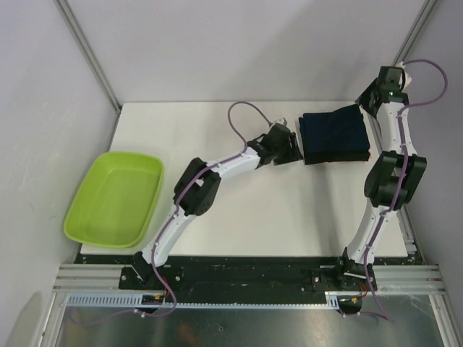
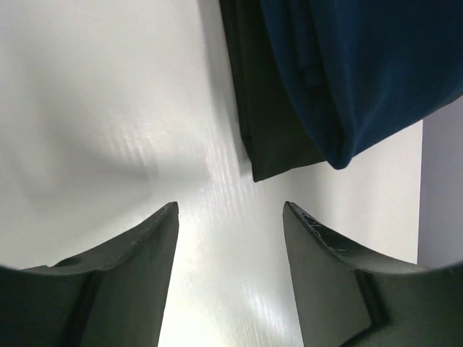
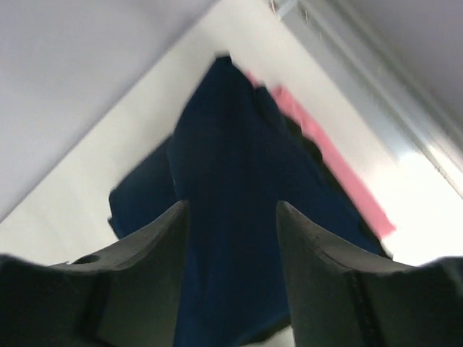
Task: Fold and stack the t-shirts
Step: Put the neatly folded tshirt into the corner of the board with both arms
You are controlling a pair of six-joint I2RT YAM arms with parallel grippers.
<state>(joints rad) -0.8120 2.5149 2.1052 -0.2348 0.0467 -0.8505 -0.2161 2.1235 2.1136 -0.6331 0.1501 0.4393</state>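
Note:
The t-shirts lie folded in one stack [image 1: 334, 136] at the back right of the white table [image 1: 217, 217]. The navy shirt [image 2: 362, 72] is on top, with the black shirt [image 2: 268, 108] under it. A red-pink edge [image 3: 325, 152] shows below both. My left gripper [image 1: 289, 148] sits just left of the stack. Its jaws [image 2: 230, 210] are open over bare table, holding nothing. My right gripper [image 1: 372, 110] is at the stack's far right corner. It stands open [image 3: 231, 208] above the navy shirt [image 3: 231, 144], and no cloth is pinched between its fingers.
A lime-green plastic tub [image 1: 116, 199] sits on the table at its left edge, with nothing in it. Grey walls close in the back and both sides. A metal rail [image 3: 376, 79] runs along the table's right edge beside the stack.

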